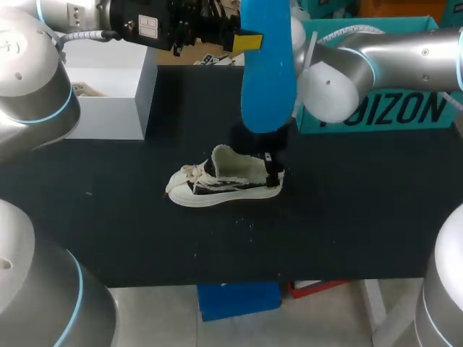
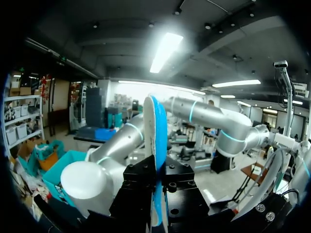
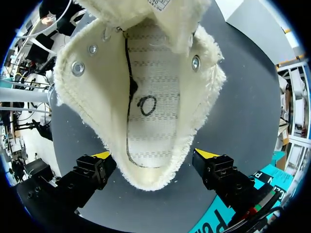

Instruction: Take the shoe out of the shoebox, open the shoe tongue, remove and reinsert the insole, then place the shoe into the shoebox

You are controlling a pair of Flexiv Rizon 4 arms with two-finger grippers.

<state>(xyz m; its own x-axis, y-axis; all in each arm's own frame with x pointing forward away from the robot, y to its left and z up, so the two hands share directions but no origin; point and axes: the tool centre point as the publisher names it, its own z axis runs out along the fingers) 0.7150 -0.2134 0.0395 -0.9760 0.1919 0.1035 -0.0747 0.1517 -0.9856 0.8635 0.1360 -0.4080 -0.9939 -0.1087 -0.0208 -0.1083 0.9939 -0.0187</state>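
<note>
Left gripper [image 1: 248,41] clamps the light, bendy blue insole [image 1: 266,72] high above the shoe [image 1: 224,181], while the right gripper [image 3: 155,155] stands spread astride the shoe's soft, frayed canvas heel, probably the surest place to grip.

Black table [image 1: 347,238], matte dark top, few pale specks near its front edge

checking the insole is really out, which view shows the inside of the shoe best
The right wrist view: it looks straight into the shoe, showing its bare stitched footbed. The head view shows the shoe side-on, with little of its inside. The left wrist view shows no shoe, just the blue insole.
</note>
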